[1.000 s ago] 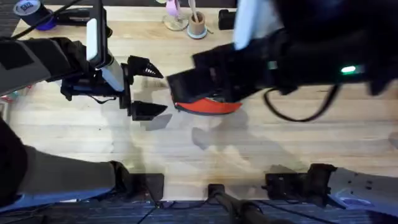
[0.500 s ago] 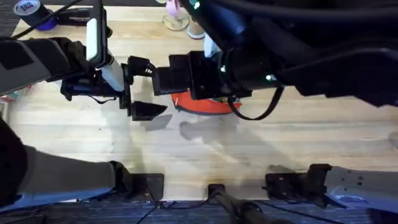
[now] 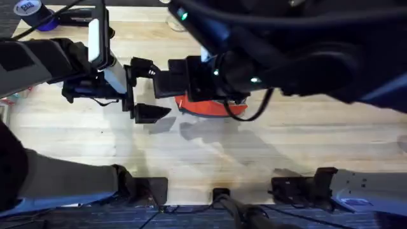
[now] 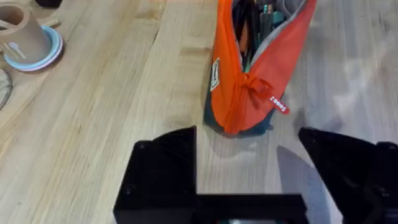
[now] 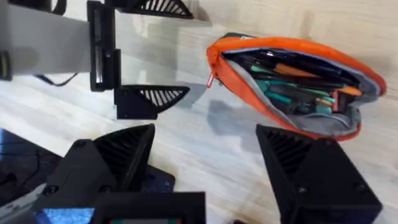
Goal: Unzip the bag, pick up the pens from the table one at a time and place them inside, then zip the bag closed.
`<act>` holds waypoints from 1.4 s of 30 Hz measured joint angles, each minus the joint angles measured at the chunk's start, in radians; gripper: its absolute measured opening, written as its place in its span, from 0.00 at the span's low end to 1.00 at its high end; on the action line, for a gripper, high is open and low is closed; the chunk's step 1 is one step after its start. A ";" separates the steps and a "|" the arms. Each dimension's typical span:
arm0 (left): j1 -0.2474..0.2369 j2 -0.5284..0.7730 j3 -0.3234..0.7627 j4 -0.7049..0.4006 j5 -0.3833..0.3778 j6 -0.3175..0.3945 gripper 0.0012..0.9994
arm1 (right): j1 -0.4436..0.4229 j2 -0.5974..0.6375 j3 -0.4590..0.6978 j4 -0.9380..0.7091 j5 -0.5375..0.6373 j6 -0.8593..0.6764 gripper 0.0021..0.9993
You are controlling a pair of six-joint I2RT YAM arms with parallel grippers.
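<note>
Beyond both open jaws — unzipped bag (image 5: 292, 87)

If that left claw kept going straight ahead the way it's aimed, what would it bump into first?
Probably the closed end of the orange bag, where the zipper pull hangs. The left gripper is open, facing it across bare table; depth is hard to judge.

In the overhead view the right arm (image 3: 286, 57) looms large, dark and blurred, hiding most of the bag (image 3: 213, 107). The left wrist view cuts off the bag's far end. The pens (image 5: 292, 84) inside are too tangled to count.
</note>
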 joint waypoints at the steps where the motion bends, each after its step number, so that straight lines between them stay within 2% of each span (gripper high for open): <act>1: 0.000 0.000 0.000 0.000 0.000 0.000 0.99 | 0.000 0.011 0.000 0.009 0.000 0.003 1.00; 16: 0.000 0.000 0.000 0.000 0.000 0.000 0.99 | 0.000 0.120 -0.059 0.154 0.000 0.055 1.00; 33: 0.000 0.000 0.000 0.000 0.000 0.000 0.99 | 0.000 0.245 -0.063 0.231 0.001 0.063 0.99; 35: 0.000 0.000 0.000 0.000 0.000 0.000 0.99 | 0.000 0.259 -0.063 0.241 0.010 0.062 0.97; 38: 0.000 0.000 0.000 0.000 0.000 0.000 0.99 | 0.000 0.279 -0.063 0.267 0.053 0.063 0.88; 42: 0.000 0.000 0.000 0.000 0.000 0.000 0.99 | -0.001 0.300 -0.063 0.318 0.100 0.065 0.86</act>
